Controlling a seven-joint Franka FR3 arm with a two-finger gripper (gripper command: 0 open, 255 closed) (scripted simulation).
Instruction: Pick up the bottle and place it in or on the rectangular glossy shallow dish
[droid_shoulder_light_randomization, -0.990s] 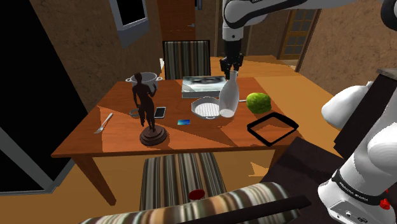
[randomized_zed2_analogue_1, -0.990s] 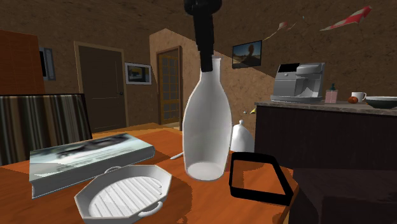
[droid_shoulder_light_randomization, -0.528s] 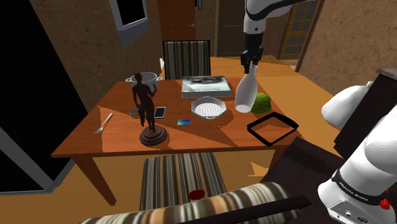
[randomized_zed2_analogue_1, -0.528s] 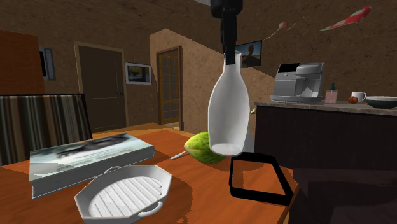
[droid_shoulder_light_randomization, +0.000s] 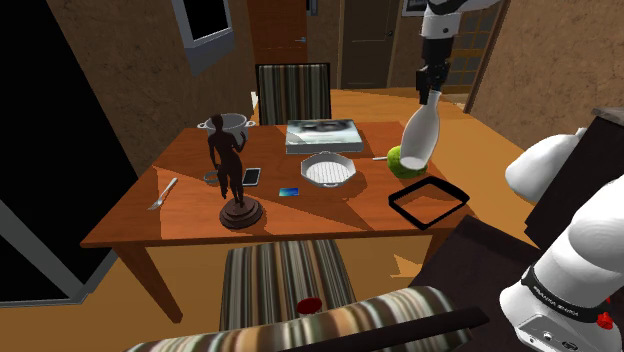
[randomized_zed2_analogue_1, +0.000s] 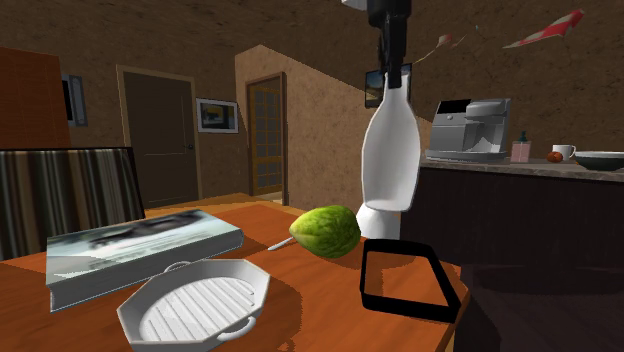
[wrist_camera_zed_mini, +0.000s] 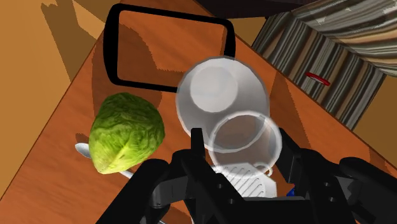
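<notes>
In the shoulder view, the black hand sits at the upper right of the frame, closed narrowly on the neck of a white bottle. The bottle hangs tilted, clear of the wooden table, in front of a green cabbage. The black-rimmed rectangular dish lies lower right of the bottle, near the table's corner. A white ribbed pan lies at the middle of the table and a dark figurine stands to its lower left.

In the second exterior view, the hand comes down from the top edge right of centre, clasping the bottle by its neck. The bottle's base floats above the far left corner of the dish. The cabbage rests just left of the dish, and the ribbed pan fills the lower left.

In the wrist view, the hand holds the bottle's neck between its fingers. The bottle's round base overlaps the dish's nearer rim. The cabbage lies beside the bottle on the table, close to the dish.
</notes>
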